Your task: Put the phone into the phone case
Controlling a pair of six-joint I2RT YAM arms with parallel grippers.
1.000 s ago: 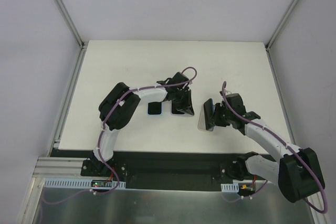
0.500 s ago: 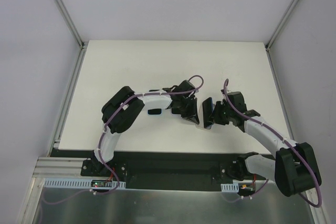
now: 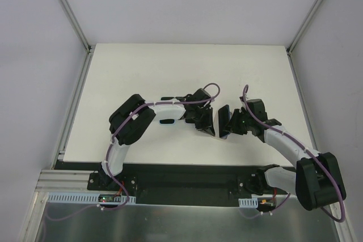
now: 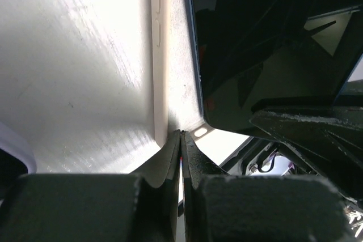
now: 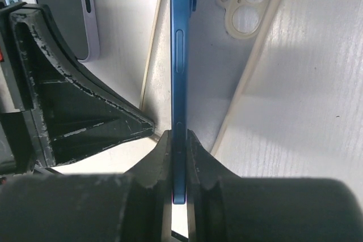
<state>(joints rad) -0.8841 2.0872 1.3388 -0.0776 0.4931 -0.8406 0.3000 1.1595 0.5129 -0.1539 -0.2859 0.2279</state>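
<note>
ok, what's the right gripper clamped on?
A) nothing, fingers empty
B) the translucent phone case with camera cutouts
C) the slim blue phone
C: in the right wrist view the right gripper pinches the slim blue phone edge-on, with the translucent phone case beyond it, outside the fingers.

The case (image 5: 227, 72) lies flat on the desk (image 3: 142, 72), near the desk's centre. The phone (image 5: 178, 55) stands on edge over the case, clamped between the right fingers (image 5: 150, 162). The left fingers (image 4: 164, 157) sit just left of the phone, tips pressed together at the case's edge.
</note>
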